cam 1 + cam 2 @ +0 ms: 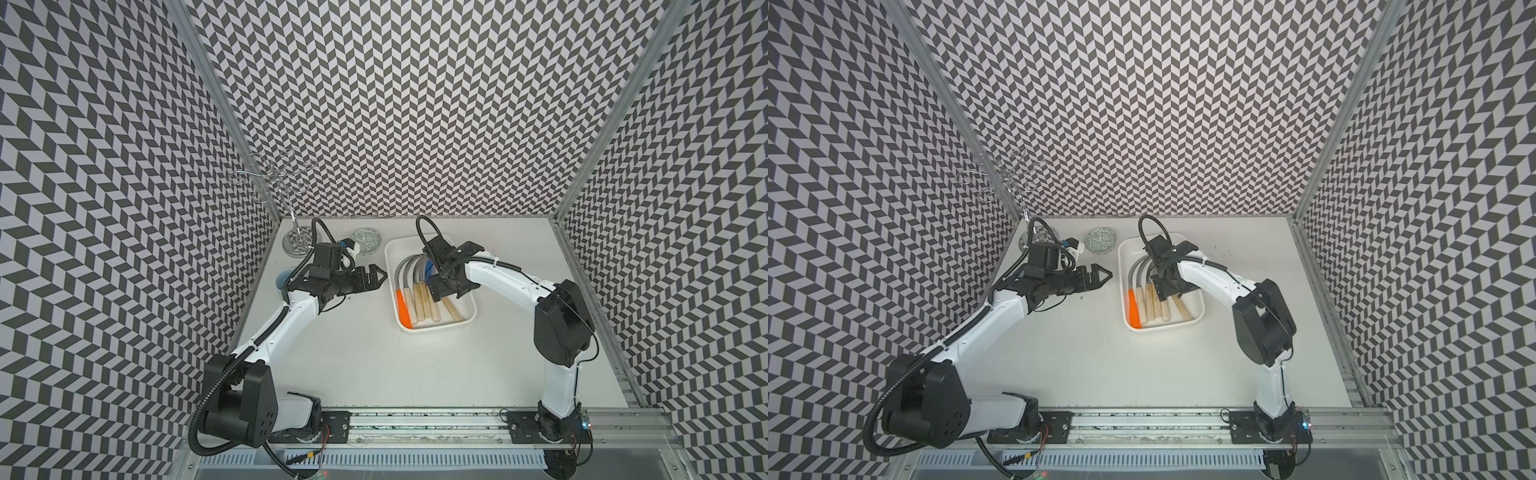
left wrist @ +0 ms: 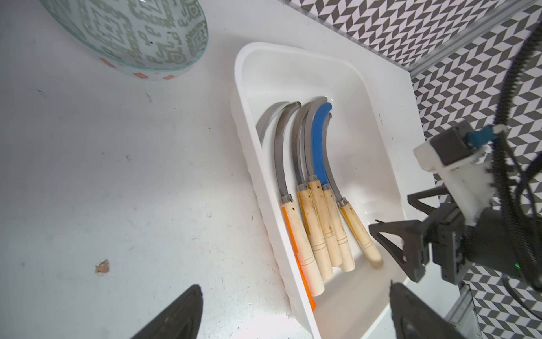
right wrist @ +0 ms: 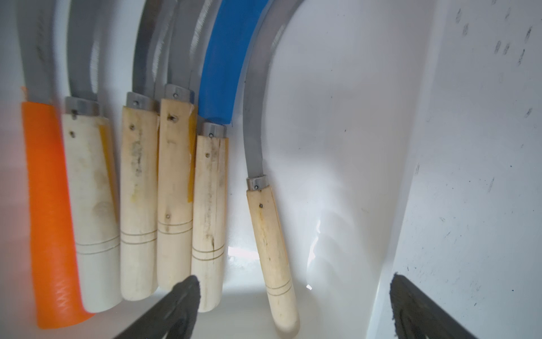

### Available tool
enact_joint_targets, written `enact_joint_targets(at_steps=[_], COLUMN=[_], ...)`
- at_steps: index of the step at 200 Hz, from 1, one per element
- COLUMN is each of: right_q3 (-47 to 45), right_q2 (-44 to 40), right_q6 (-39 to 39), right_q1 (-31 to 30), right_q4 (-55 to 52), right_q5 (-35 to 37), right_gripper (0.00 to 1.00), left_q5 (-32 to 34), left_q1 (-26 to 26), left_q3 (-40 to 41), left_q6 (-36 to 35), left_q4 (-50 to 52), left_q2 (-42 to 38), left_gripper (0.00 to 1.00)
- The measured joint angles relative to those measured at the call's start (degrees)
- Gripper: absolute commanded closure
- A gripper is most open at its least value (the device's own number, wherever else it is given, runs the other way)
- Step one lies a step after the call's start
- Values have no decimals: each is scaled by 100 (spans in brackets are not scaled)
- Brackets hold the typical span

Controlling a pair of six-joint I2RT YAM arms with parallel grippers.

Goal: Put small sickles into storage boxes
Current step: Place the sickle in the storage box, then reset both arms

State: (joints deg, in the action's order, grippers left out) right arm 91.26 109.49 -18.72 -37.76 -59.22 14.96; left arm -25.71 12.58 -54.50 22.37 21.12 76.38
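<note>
Sickles (image 3: 173, 176): all six inside tray (image 2: 293, 76) | right jaws: spread wide, empty, over tray's angled sickle (image 3: 272, 258) | left jaws: spread wide, empty, beside tray | risk: withdrawing, a jaw may hook that handle, dragging it out.

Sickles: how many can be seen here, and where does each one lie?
6, all in the white tray, handles side by side: the orange-handled sickle at one edge, then three grey-bladed sickles, the blue-bladed sickle, and the last grey sickle slightly apart. None appears hidden.
</note>
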Motion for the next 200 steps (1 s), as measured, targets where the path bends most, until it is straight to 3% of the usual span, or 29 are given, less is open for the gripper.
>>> enact_joint_targets(at_steps=[34,87,116,157,200], right_q3=[-673,-2465,-3329,-3635,-3941], right_q2=[-1093,-3904,-5147,-5831,-6422], right_q6=[-164,-669,-857,-1005,-1071], right_q1=[0,-2,0,7,409], right_q4=[437,2253,2949,3051,3056], right_q5=[-50,-188,-7,715,1156], right_gripper=[0,0,0,3,0], left_q5=[107,343,745,1648,2610], left_q1=[-13,-24,-24,-258,-612], left_q3=[385,262,249,-275,-297], left_q6=[-9,-236,-197,-306,-800], left_q4=[-310,-345,-234,87,68], left_q2=[-387,-544,-1344,-2649,-2968], left_gripper=[0,0,0,0,0])
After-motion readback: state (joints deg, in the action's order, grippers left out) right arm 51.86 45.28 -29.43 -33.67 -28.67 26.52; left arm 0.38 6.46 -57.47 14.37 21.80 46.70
